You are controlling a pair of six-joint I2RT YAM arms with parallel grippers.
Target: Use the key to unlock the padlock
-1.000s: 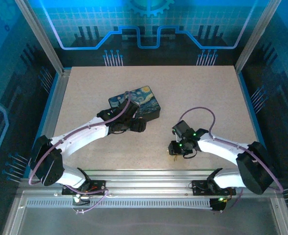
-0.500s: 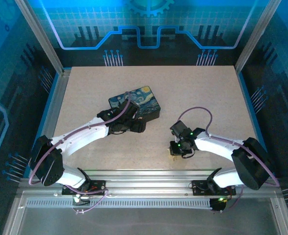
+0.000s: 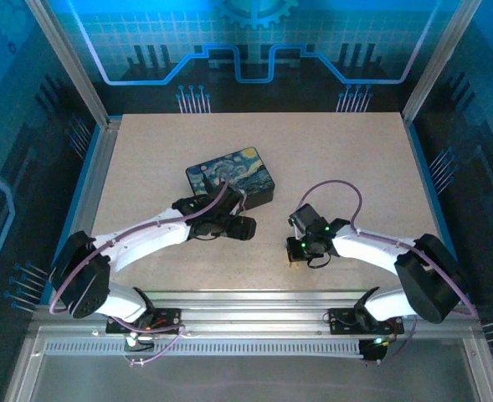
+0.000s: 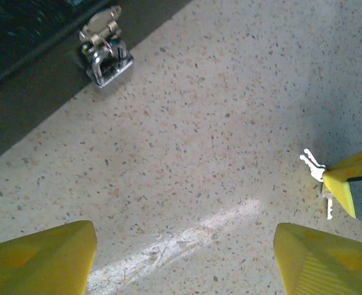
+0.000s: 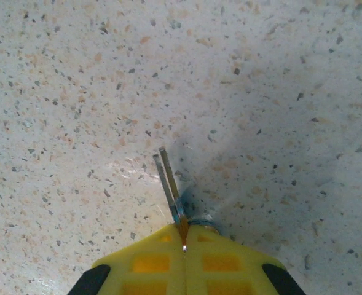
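Key [image 5: 168, 179] in right pincer [image 5: 184, 238], padlock [image 4: 104, 52] well apart across table [image 4: 217, 123].

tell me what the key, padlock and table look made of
The key: thin metal, dull silvery, flat grey blades. The padlock: metal, probably chromed, shiny with bright reflections. The table: beige speckled top, maybe stone composite or laminate; can't tell which.

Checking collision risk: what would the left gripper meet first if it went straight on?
Probably the bare speckled tabletop: the open left gripper aims between the silvery padlock and the thin silvery keys; depth is unclear.
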